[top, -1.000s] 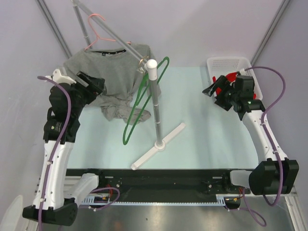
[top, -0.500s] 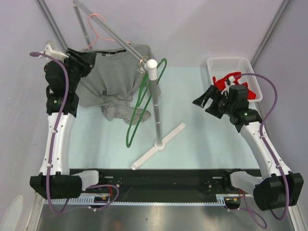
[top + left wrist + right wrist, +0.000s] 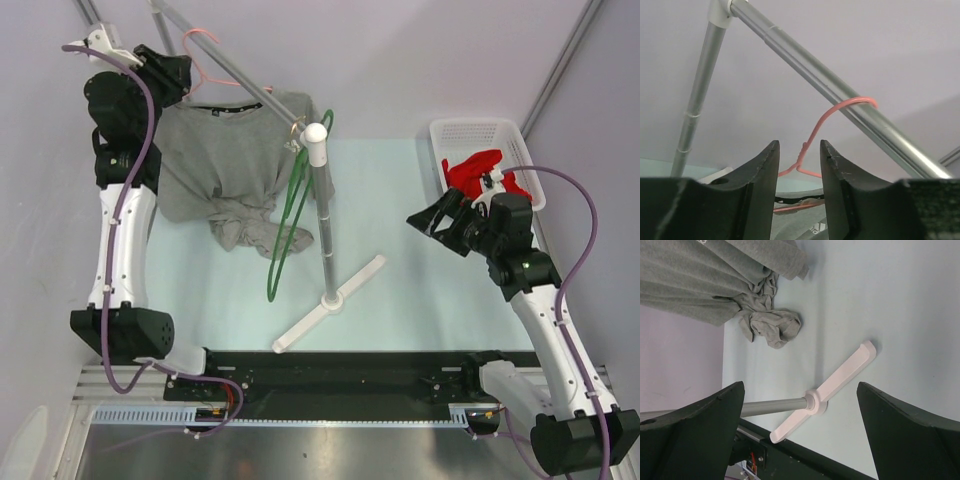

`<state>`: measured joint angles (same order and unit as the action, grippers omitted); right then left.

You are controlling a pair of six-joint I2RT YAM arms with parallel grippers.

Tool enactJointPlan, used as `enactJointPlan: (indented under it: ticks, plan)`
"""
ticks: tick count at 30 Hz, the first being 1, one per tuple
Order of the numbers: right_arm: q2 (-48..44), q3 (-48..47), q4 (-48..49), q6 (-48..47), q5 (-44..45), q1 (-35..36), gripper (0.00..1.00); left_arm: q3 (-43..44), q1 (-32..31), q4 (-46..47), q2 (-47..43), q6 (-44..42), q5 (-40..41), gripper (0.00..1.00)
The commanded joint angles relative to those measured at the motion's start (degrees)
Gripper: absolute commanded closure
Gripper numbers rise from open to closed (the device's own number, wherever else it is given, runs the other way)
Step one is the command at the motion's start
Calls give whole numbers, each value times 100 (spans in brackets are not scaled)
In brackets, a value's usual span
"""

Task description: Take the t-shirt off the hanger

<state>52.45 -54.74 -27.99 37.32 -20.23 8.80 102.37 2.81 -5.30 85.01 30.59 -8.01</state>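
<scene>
Hanger [image 3: 804,146] lower part hidden behind left hand [image 3: 799,145].

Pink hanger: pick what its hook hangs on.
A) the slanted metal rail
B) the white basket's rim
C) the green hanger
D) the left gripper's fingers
A: in the left wrist view the pink hanger curves its hook over the slanted metal rail and touches nothing else there.

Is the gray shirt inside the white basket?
No, the gray t-shirt hangs from the pink hanger on the left, and the white basket on the right holds something red.
</scene>
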Motion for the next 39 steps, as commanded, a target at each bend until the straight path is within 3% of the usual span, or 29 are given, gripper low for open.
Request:
enactJointPlan:
  ticks: [1,6,15,24,32,37,39]
  plan:
    - [-129,25,-128,12,-16,17,0,258,27,-50,138,-782,-16,56]
    - [-164,113,-172,3,-34,17,0,38,1,336,261,-888,-499,54]
    - [-156,236,-58,109,-139,8,0,380,-114,302,744,-985,-482,54]
    - [-244,253,-137,82,-78,-1,0,486,-219,389,886,-967,-526,71]
    - [-323,245,-189,82,-43,8,0,776,-404,284,1070,-967,-552,72]
    - [-358,262,-225,100,-25,-1,0,837,-457,275,1140,-967,-579,81]
    - [-384,271,-233,100,-16,-1,0,829,-483,223,1114,-1002,-500,90]
